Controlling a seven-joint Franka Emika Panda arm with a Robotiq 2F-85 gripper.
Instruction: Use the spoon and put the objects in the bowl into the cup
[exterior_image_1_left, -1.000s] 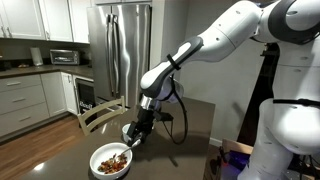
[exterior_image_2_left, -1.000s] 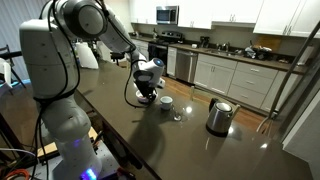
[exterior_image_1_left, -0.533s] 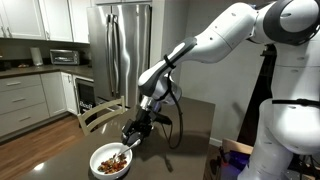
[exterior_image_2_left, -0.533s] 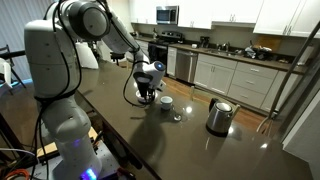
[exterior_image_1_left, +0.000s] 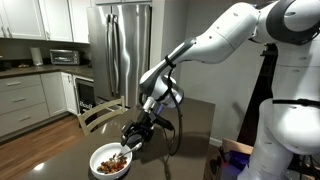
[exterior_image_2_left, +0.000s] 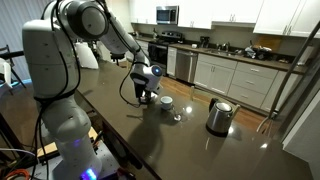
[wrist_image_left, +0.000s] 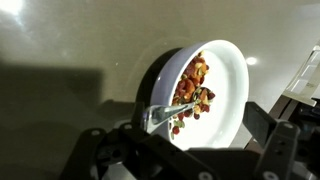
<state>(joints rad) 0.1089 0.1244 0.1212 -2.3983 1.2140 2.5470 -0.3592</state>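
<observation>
Exterior view, left to right:
- Toaster oven (exterior_image_1_left: 64, 57) on a far counter, well left of and behind the bowl (exterior_image_1_left: 111, 160).
- Steel fridge (exterior_image_1_left: 120, 45) stands behind the bowl.
- Wooden chair (exterior_image_1_left: 100, 115) has its back just behind the bowl.
- The bowl is white and wide and sits on the dark worktop (exterior_image_1_left: 200, 120) near its front edge. Brown-red objects (exterior_image_1_left: 114, 158) are heaped inside.
- Gripper (exterior_image_1_left: 132, 136) hangs just above the bowl's right rim, tilted down toward it.
- Arm (exterior_image_1_left: 190, 55) rises up and right from there.

Wrist view:
- Bowl (wrist_image_left: 228, 75) fills the centre-right on the glossy worktop (wrist_image_left: 70, 50).
- Objects (wrist_image_left: 192, 90) are piled along the left side of the bowl.
- Spoon (wrist_image_left: 165, 112) is silver, its tip in the heap. Its handle runs down-left across the bowl's near rim.
- Gripper (wrist_image_left: 185, 135) is dark along the bottom edge. Its fingers are spread wide on either side of the bowl's near rim, jaws apart and clamped on nothing.
- The spoon handle ends between the fingers. Whether a finger touches it, can't tell.

In the remaining exterior view:
- Gripper (exterior_image_2_left: 146, 95) points down and covers the bowl, so the bowl can't be made out there.
- Cup (exterior_image_2_left: 166, 102) is small and white, on the worktop (exterior_image_2_left: 150, 135) just right of the bowl spot and apart from the gripper.
- Clear glass (exterior_image_2_left: 178, 116) stands a little further right of the bowl than the cup, and nearer the camera.
- Steel kettle (exterior_image_2_left: 219, 117) is well right of the bowl, past the cup and glass.
</observation>
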